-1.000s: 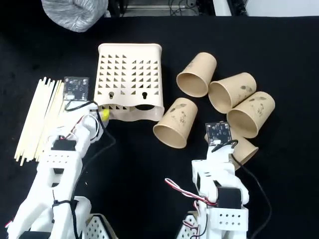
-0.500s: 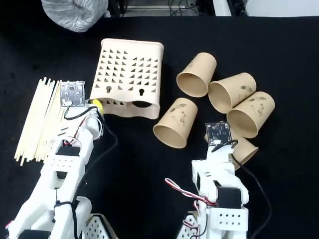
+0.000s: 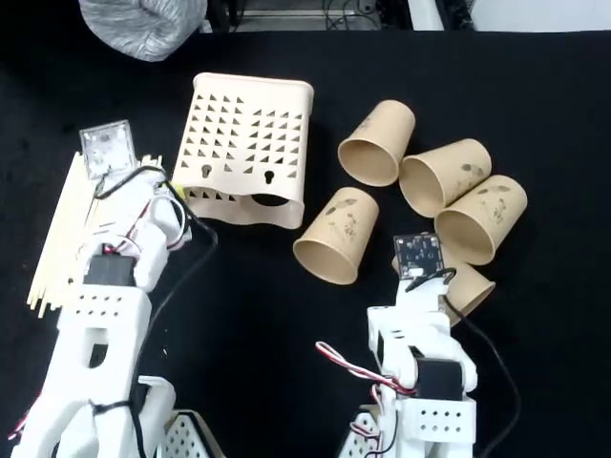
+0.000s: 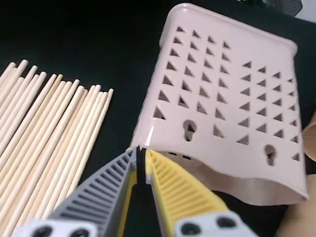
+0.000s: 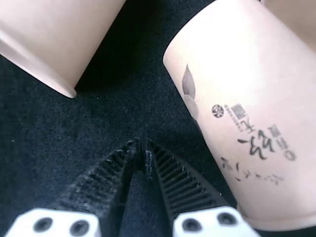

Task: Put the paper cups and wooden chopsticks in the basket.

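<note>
My left claw [image 4: 140, 159] is closed on nothing, tips touching the near corner of the basket [image 4: 222, 94], which lies flat. The wooden chopsticks [image 4: 44, 133] lie loose just beside it. My right claw [image 5: 144, 150] is closed and empty over bare black table [image 5: 44, 123], with tipped paper cups [image 5: 237, 108] close on either side.
</note>
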You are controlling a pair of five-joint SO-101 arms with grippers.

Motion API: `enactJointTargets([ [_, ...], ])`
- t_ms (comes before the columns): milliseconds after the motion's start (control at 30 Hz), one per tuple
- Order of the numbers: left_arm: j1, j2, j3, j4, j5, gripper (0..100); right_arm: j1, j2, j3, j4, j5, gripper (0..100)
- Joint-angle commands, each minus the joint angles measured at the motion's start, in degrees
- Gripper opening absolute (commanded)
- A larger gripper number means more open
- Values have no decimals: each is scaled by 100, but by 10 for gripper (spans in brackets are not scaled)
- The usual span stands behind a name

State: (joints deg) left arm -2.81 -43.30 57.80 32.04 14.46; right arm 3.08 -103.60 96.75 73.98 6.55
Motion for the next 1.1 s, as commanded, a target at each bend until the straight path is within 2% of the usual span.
enactJointTargets([
  [0,189,-299,-523,484,123,33,-53,-374,-22,26,-26,22],
  [100,57,-237,-505,677,-589,84,-53,-374,-22,26,-26,22],
  [233,-409,0,-374,985,-1310,266,-53,-374,-22,26,-26,22],
  [300,-637,123,-268,932,-1749,284,-53,-374,-22,26,-18,22],
  [433,-743,475,189,-105,-2664,288,-53,-374,-22,26,-18,22],
  [600,-549,1336,646,-1890,-2778,289,-53,-374,-22,26,-18,22],
  [733,-532,2444,541,-3332,-2716,284,-53,-374,-22,26,-18,22],
  [800,-532,2998,479,-3842,-2444,283,-53,-374,-22,26,-18,22],
  [900,-549,3499,497,-4563,-2171,222,-53,-374,-22,26,-18,22],
  [1067,-409,3165,919,-5213,-2171,102,-53,-374,-22,26,-18,22],
])
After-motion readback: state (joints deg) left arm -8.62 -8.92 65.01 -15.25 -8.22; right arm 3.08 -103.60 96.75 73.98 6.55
